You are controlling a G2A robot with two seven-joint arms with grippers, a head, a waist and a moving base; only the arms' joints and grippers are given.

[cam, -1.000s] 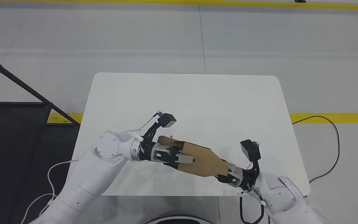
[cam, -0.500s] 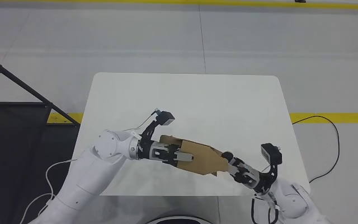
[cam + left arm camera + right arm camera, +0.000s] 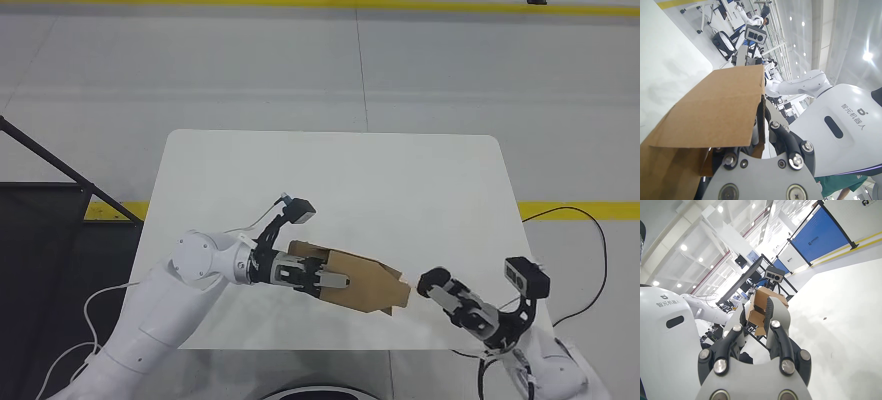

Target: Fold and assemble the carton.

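One brown carton (image 3: pixel 370 285) is hanging over the white table's (image 3: pixel 400 180) front, the left gripper (image 3: pixel 330 282) clamping one end. The right gripper (image 3: pixel 433 283) is hovering just beside its open end, fingers spread, empty.

- plain brown cardboard carton (image 3: pixel 358 282), popped partly open into a tube, end flaps loose (image 3: pixel 761 311)
- held up longways above the front part of the table (image 3: pixel 330 180), one end pinched in the left gripper (image 3: pixel 318 282)
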